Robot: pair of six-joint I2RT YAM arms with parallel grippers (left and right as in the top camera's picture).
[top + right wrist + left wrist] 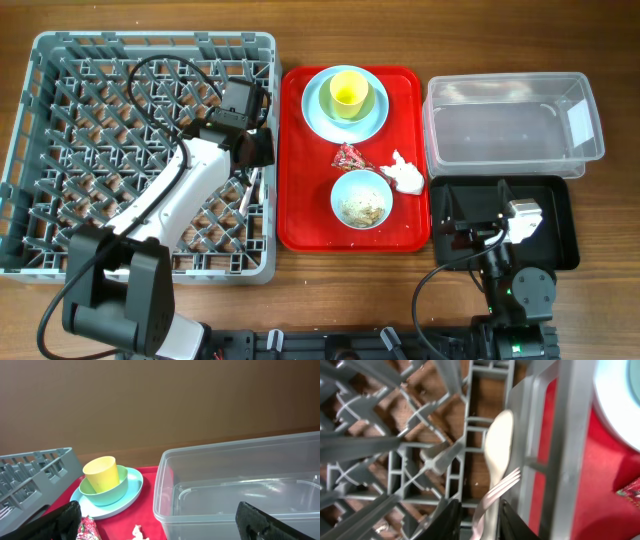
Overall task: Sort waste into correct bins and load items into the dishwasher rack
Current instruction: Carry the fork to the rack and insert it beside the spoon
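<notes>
Against the right wall of the dishwasher rack (150,40) lie the white spoon (500,442) and fork (504,483), handles between my left gripper's (477,515) fingers; whether they pinch, I cannot tell. My right gripper (160,522) gapes wide above the black tray (560,215).

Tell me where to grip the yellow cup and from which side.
Take the cup by its rim from above, one of the jaws inside, one outside: it stands upright, mouth open, in a bowl that covers its lower wall.
</notes>
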